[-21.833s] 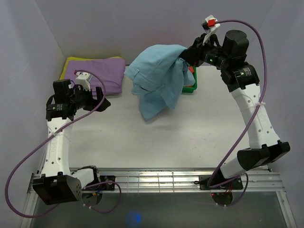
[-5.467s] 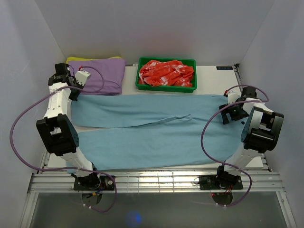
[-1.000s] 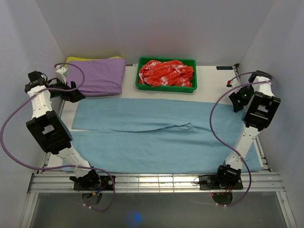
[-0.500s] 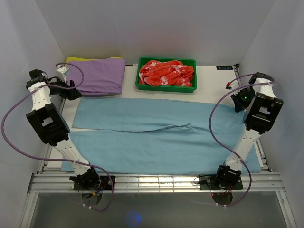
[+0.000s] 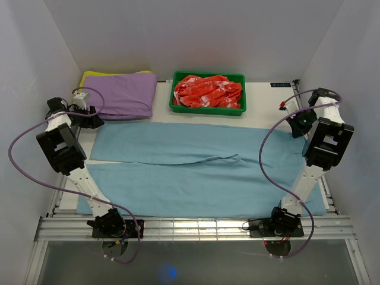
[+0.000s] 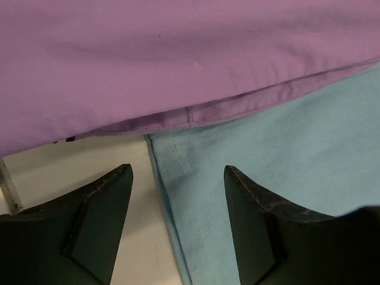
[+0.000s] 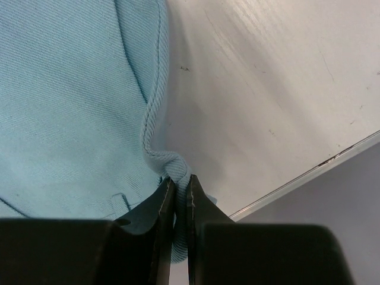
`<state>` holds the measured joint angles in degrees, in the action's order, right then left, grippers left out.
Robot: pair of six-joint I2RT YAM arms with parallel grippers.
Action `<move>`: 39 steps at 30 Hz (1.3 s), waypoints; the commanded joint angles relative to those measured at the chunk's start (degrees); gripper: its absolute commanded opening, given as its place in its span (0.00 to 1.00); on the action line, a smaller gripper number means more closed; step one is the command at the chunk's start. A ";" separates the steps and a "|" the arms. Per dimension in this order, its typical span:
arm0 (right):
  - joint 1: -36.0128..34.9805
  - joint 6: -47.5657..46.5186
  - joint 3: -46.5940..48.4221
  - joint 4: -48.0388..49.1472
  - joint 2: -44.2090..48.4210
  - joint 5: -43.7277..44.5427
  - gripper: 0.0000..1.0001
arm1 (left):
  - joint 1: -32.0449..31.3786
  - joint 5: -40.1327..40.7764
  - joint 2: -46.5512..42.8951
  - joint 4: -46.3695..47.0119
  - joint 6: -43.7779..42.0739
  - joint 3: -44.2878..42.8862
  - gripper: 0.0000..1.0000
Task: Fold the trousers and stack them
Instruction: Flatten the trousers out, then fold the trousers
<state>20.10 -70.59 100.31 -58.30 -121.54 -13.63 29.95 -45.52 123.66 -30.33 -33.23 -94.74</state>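
On the tabletop (image 5: 267, 102) the trousers (image 5: 196, 172) are now lying flat for folding, my left tool (image 6: 177, 171) hanging open, right tool (image 7: 180, 181) still pinching their edge.

top: high, facing down | wrists: close, downward | shared: trousers (image 5: 202, 172), probably far corners

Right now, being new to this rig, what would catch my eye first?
The trousers lie flat across most of the table, legs side by side. Behind them sit a green tray of red-and-white cloth and a purple garment. The right tool pinches the trousers' far right edge; the left tool hangs open over their far left corner.
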 commanded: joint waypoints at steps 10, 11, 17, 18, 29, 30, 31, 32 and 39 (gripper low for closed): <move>-0.67 -7.02 -1.96 -0.76 2.00 0.53 0.08 | -2.00 0.17 3.61 18.55 14.42 4.65 0.72; -0.67 -7.02 -1.96 -0.85 1.92 0.62 0.08 | -2.18 -0.01 3.87 18.64 14.42 4.74 0.72; -0.67 -6.76 -2.14 -0.85 1.48 1.06 0.08 | -3.59 -0.27 4.93 18.55 13.90 5.79 0.67; -0.67 -6.67 -2.14 -0.85 1.48 1.06 0.08 | -3.85 -0.27 4.93 18.29 13.46 6.05 0.64; -0.67 -6.67 -2.05 -1.02 1.56 1.32 0.08 | -3.94 0.60 0.89 12.05 6.08 12.29 0.53; -0.59 -6.49 -1.96 -1.02 1.48 1.32 0.08 | -3.94 0.60 0.71 12.05 5.81 12.91 0.51; -0.59 -6.41 -1.88 -1.11 1.39 1.24 0.08 | -3.94 0.52 0.62 12.05 5.64 12.91 0.48; -0.59 -6.41 -1.79 -1.02 1.30 1.15 0.08 | -3.94 0.34 0.71 12.05 5.90 12.74 0.41; -0.59 -5.18 -0.30 -1.46 2.09 0.27 0.08 | -3.50 -0.45 -0.60 13.10 10.11 7.91 0.00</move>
<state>19.75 -70.52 98.56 -57.08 -121.54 -13.21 26.76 -45.39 125.58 -12.86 -25.43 -85.27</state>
